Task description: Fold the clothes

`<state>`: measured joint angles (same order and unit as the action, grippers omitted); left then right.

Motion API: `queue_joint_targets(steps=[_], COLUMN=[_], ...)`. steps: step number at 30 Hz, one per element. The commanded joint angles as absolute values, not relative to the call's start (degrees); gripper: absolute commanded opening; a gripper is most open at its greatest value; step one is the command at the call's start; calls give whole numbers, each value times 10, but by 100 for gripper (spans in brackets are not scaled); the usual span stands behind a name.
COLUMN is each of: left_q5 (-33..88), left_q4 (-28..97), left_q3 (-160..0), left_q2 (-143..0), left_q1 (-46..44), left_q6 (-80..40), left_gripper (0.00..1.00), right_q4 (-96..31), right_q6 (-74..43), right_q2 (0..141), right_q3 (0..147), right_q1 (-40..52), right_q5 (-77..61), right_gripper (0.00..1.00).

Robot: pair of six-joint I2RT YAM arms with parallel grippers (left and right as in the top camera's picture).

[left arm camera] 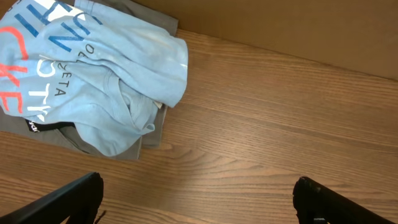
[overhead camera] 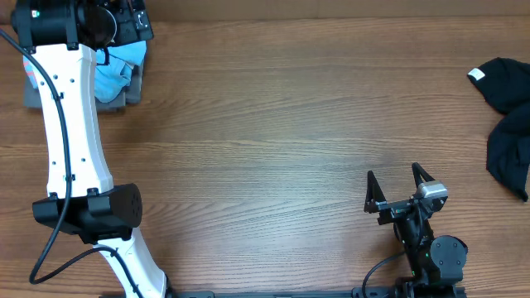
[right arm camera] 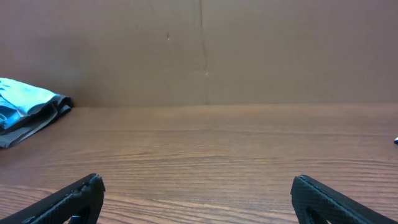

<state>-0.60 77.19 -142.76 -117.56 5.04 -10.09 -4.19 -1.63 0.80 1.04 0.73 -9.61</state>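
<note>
A crumpled light-blue T-shirt [overhead camera: 114, 73] with pink and blue lettering lies on a folded grey garment [overhead camera: 132, 93] at the table's far left corner. In the left wrist view the T-shirt [left arm camera: 106, 81] covers most of the grey garment [left arm camera: 37, 134]. My left gripper [overhead camera: 137, 25] hovers open just beside this pile, its jaws [left arm camera: 199, 193] wide apart over bare wood. A black garment [overhead camera: 509, 108] lies bunched at the right edge. My right gripper [overhead camera: 396, 178] stands open near the front, far from all clothes, nothing between its fingers [right arm camera: 199, 190].
My white left arm [overhead camera: 70, 141] stretches from the front left up to the far corner. A brown board wall [right arm camera: 205, 50] runs along the table's back edge. The right wrist view shows the blue T-shirt [right arm camera: 22, 99] far off at the left.
</note>
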Motion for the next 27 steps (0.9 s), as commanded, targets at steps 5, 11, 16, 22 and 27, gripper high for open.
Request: queue_joint_targets(steps=[5,11,16,22,27], left_q5=[-2,-2,-2,-4,-14], left_q4=[772,771,773,774,661], left_q3=[-1364,-1129,-974,-817,-680], left_q2=[-1054,-832,-679,-508,-389], left_q1=[17,-6,-4,1,-8], left_q6=[-98,-98,-98,-98,-92], left_gripper=[100,100,100,100,100], right_q4=[-40,-40,-40,-40,-40], right_q6=[-15,-15,-15,-15,-15], right_q2=[2,2,2,2,2], right_q3=[5,5,5,5,5], right_q1=[6,6,6,6,6], right_q5=[-90,-90,-90,-90,-90], right_gripper=[100,100,100,100,100])
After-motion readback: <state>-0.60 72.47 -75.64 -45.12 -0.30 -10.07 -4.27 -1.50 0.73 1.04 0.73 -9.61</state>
